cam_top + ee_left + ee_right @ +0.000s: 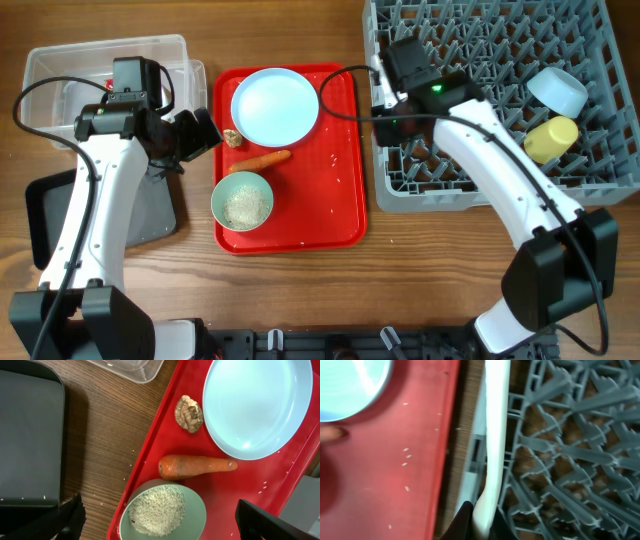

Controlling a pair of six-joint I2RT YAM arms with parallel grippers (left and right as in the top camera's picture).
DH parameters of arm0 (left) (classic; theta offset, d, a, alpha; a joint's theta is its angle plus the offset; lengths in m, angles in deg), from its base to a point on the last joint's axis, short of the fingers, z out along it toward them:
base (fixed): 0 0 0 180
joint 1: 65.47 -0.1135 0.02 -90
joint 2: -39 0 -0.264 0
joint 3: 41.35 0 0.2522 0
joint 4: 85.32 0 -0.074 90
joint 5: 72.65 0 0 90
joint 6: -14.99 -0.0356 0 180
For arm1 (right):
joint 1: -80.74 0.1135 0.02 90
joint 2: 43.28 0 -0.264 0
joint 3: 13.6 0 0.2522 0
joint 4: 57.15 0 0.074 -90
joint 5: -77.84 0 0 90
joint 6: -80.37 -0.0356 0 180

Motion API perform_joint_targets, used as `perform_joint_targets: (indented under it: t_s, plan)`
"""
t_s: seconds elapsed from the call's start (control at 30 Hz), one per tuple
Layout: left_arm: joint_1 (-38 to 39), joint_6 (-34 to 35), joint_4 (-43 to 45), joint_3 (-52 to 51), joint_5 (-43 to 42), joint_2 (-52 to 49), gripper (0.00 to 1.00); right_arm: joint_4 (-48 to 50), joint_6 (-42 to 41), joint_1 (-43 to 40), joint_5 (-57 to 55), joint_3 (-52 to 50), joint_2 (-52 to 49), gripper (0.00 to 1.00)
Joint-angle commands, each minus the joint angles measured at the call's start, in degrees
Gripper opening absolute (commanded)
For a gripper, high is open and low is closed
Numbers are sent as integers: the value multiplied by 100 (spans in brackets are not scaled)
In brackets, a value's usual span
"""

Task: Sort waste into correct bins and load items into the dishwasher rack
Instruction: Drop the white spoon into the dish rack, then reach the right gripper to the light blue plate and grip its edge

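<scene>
On the red serving tray point(330, 190) lie the pale blue plate point(274, 105), the orange carrot point(262, 160), a brownish food lump point(232, 138) and the pale green bowl point(242, 201) holding loose rice. In the left wrist view my left gripper point(160, 525) is open above the green bowl point(197, 522), with the carrot point(195, 466), the lump point(189, 413) and the plate point(255, 405) beyond. My right gripper point(482, 525) is shut on the white spoon point(495, 435) at the left edge of the grey dishwasher rack point(590, 170). A pale blue bowl point(558, 90) and a yellow cup point(551, 139) sit in the rack.
The clear tub point(60, 60) stands at the back left, with the black tray point(45, 215) in front of it, partly under my left arm. Rice grains lie scattered on the red tray point(405, 460).
</scene>
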Motion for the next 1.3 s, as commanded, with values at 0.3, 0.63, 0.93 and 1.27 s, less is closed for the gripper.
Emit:
perform_joint_targets:
  t_s: [0.3,0.63,0.93,1.27]
  plan:
    - [-15,50,-4,46,-48,94,98,-181,-131,-131,-57,-35,-431,21]
    - [-15,50,0,46,-48,94,100,664,-22,-107,144,922,-420,46]
    - [-15,50,-2,46,-48,94,100,3080,59,166,1239,1062,-758,50]
    - [-15,52,-2,46,-50,94,100,3440,201,704,942,1062,-2225,56]
